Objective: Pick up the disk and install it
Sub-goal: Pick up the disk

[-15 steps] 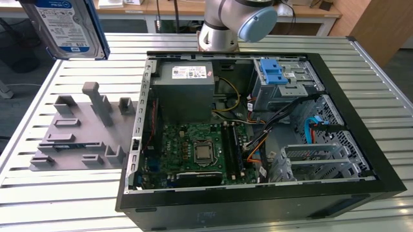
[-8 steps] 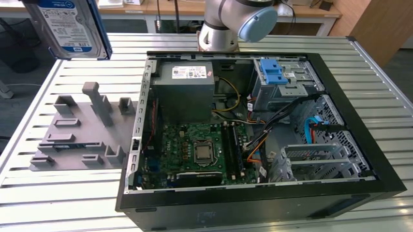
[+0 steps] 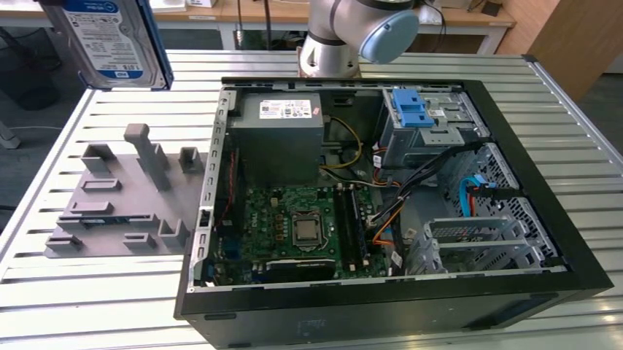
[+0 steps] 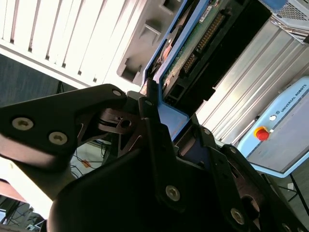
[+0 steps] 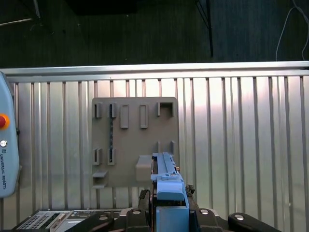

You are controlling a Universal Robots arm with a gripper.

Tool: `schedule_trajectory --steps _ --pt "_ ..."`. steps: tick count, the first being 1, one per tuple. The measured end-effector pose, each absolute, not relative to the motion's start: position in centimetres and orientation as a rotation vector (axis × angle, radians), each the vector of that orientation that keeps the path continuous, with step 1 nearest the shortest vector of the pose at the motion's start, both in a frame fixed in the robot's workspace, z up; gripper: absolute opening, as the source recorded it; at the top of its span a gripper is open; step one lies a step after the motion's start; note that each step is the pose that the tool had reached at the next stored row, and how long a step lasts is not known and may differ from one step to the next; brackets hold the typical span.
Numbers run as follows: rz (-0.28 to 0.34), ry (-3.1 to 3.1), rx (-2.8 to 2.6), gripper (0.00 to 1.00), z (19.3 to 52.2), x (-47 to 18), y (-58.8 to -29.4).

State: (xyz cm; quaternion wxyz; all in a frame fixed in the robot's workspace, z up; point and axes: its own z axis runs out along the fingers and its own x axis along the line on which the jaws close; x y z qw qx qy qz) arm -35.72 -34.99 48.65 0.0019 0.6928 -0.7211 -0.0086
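The disk [image 3: 107, 44], silver with a white-and-blue label and a blue carrier frame, hangs high above the table at the exterior view's left, clear of the open computer case [image 3: 545, 240]. In the second wrist view my gripper [image 4: 164, 121] is shut on the disk's blue frame [image 4: 171, 118], and the disk's green circuit board [image 4: 193, 43] faces the camera. The first wrist view looks down along the disk's blue edge [image 5: 169, 186], clamped in the gripper [image 5: 169, 210], with the grey fixture plate far beneath.
The grey fixture plate [image 3: 127, 197] with upright holders lies on the slatted table, on the exterior view's left of the case. Inside the case are a grey power supply [image 3: 282, 138], a motherboard [image 3: 292, 226] and a silver cage with a blue latch [image 3: 419, 109]. A teach pendant [image 5: 7, 145] lies nearby.
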Motion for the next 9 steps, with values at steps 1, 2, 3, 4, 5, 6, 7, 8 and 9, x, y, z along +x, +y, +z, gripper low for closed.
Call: schedule_trajectory --steps 1,2,3,4,5,6,7,8,9 --pt "-0.027 -2.263 2.174 0.36 48.65 -35.66 -34.99" --pt "-0.027 -2.263 2.174 0.36 48.65 -35.61 -34.99" --pt "-0.027 -2.263 2.174 0.36 48.65 -35.57 -34.99" --pt "-0.027 -2.263 2.174 0.36 48.65 -35.52 -34.99" --pt "-0.027 -2.263 2.174 0.36 48.65 -35.47 -34.99" --pt "-0.027 -2.263 2.174 0.36 48.65 -35.43 -34.99" --pt "-0.027 -2.263 2.174 0.36 48.65 -35.38 -34.99" --pt "-0.027 -2.263 2.174 0.36 48.65 -35.33 -34.99" --pt "-0.027 -2.263 2.174 0.36 48.65 -35.29 -34.99"
